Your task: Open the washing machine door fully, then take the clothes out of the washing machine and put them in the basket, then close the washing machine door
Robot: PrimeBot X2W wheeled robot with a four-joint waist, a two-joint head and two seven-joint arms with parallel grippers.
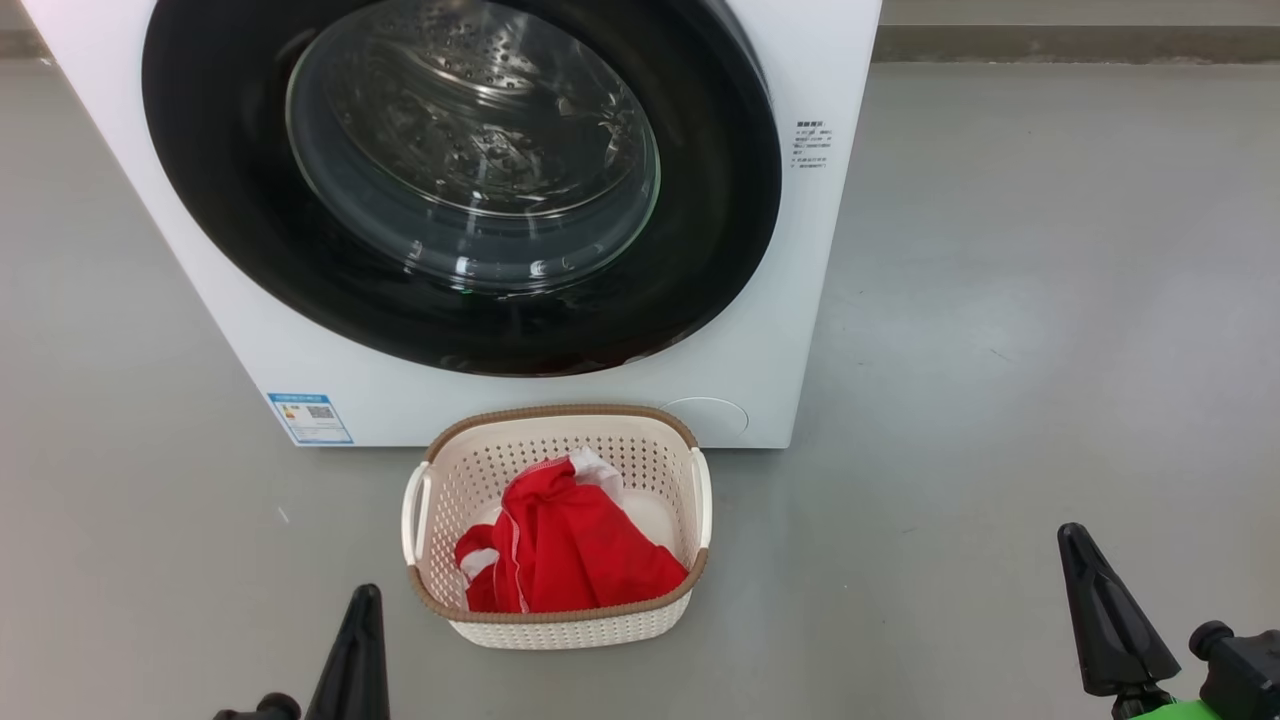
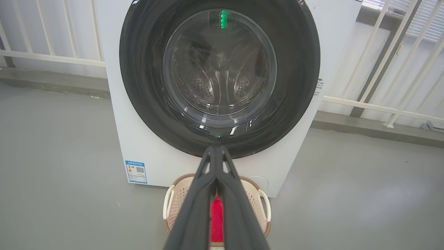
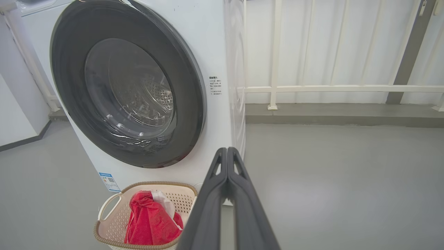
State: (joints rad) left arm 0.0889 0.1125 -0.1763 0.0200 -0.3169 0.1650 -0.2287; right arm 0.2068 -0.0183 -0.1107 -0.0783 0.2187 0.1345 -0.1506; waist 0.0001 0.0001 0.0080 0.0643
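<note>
The washing machine (image 1: 760,330) stands ahead with its door (image 1: 220,220) closed flat against the front; the steel drum behind the glass looks bare. The red and white clothes (image 1: 570,545) lie bundled inside the cream basket (image 1: 560,625) on the floor just before the machine. My left gripper (image 1: 362,600) is shut at the lower left, close to the basket's left side, holding nothing. My right gripper (image 1: 1072,535) is shut at the lower right, well clear of the basket. In the wrist views both finger pairs, left (image 2: 215,149) and right (image 3: 227,151), meet at their tips.
Grey floor (image 1: 1050,350) spreads wide to the right of the machine and to its left. A white railing (image 3: 312,88) and a low kerb run behind the machine. A blue label (image 1: 310,418) sits at the machine's lower left corner.
</note>
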